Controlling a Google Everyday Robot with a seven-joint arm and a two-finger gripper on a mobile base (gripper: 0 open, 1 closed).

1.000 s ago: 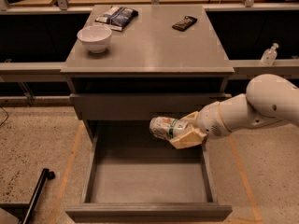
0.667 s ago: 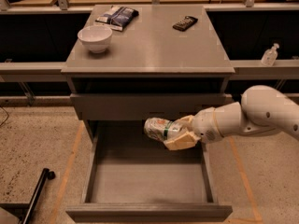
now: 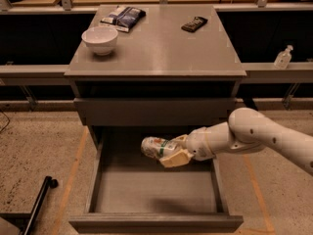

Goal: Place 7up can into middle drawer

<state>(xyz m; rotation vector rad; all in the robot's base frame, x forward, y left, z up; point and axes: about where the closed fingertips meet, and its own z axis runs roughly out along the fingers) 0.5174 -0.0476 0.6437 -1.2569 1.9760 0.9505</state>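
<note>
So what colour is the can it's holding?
Whitish-silver with green and red marks, camera view; the gripper holds the 7up can over the middle drawer.

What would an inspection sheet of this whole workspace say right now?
Surface: grey cabinet top, flat, holding three items.
Job's things: 7up can held sideways above the open middle drawer, whose floor is bare.
Clutter: white bowl, dark snack bag and black flat device on the cabinet top.
Grippers: gripper shut on the 7up can, over the drawer's rear half.
Cables: black cord at top right; thin dark cable at left edge.
Surroundings: clear bottle at far right; black pole at lower left.
</note>
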